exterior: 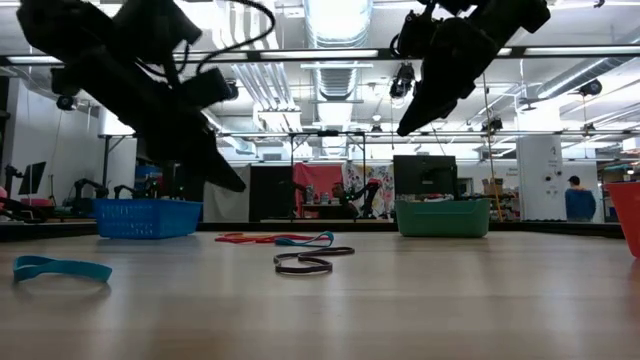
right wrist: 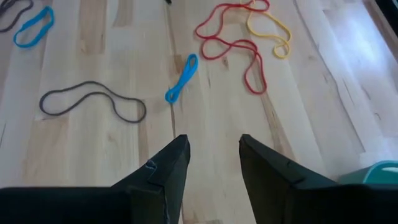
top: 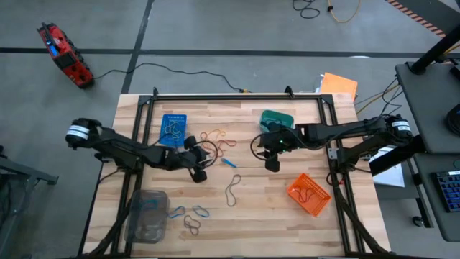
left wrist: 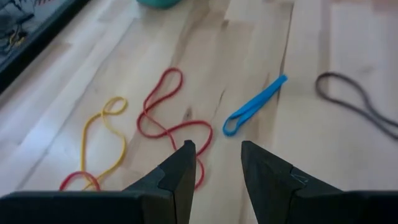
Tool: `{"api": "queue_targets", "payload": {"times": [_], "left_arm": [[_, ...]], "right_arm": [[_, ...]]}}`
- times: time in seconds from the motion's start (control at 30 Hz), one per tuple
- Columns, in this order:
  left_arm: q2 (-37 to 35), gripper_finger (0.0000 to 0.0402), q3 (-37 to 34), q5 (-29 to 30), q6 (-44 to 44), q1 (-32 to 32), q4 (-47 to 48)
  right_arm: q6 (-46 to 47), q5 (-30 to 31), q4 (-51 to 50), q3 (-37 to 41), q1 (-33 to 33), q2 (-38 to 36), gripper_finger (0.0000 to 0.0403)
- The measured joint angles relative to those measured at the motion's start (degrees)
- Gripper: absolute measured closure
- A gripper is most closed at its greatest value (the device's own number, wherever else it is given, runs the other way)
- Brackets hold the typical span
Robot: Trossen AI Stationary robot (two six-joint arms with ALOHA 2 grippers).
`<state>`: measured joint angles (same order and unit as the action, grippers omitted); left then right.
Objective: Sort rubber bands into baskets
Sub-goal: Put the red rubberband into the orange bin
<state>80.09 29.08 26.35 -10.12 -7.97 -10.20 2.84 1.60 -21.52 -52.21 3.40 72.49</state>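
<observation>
On the pale wooden plank desk [top: 244,216] the thin rubber bands lie loose, well apart from most of the baskets. A short flat blue rubber band [right wrist: 181,78] lies near the desk's centre. A long red rubber band [left wrist: 166,115] snakes beside a yellow rubber band [left wrist: 109,134] toward twelve o'clock of it, and a dark grey rubber band [top: 233,189], folded into a long loop, lies toward six o'clock. More blue and dark loops lie near the clear-grey translucent rectangular basket [top: 146,214] at seven o'clock. The blue perforated basket [top: 172,129] sits at eleven o'clock, the teal rounded basket [top: 277,119] at one o'clock, the orange mesh basket [top: 309,194] at four o'clock.

The left gripper [left wrist: 216,163] hangs above the desk just nine o'clock of the blue band, jaws spread with nothing between them. The right gripper [right wrist: 212,155] hovers at three o'clock of that band, beside the teal basket, jaws likewise parted and empty.

These bands look almost weightless, limp and stretchy. They should not break, but a band lying flat gives the jaws little to bite on and may slide or spring away. The best hold is probably across a single strand where it lies straight and clear of its neighbours. For the blue band that means its middle. The red and yellow bands touch and may lift together.
</observation>
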Motion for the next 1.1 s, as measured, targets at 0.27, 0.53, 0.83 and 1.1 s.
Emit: {"api": "queue_targets", "payload": {"times": [0.27, 0.53, 0.83, 1.1], "left_arm": [[9.16, 0.0288, 2.25, 0.19, -2.79, 1.69, 0.04], [13.69, 0.0288, 2.95, 0.15, -4.14, 2.27, -1.58], [15.85, 0.0288, 3.02, 0.11, -4.62, 3.66, -2.90], [16.92, 0.0290, 2.99, 0.26, -4.32, 3.72, -3.40]], "right_arm": [[-0.48, 0.01, 0.79, 0.02, 0.00, 0.01, 0.0255], [-0.45, 0.01, 0.97, 0.04, 0.00, 0.02, 0.0257], [-0.30, 0.03, 1.23, 0.15, 0.00, 0.02, 0.0252], [-0.30, 0.08, 1.27, 0.28, 0.00, 0.02, 0.0252]]}}
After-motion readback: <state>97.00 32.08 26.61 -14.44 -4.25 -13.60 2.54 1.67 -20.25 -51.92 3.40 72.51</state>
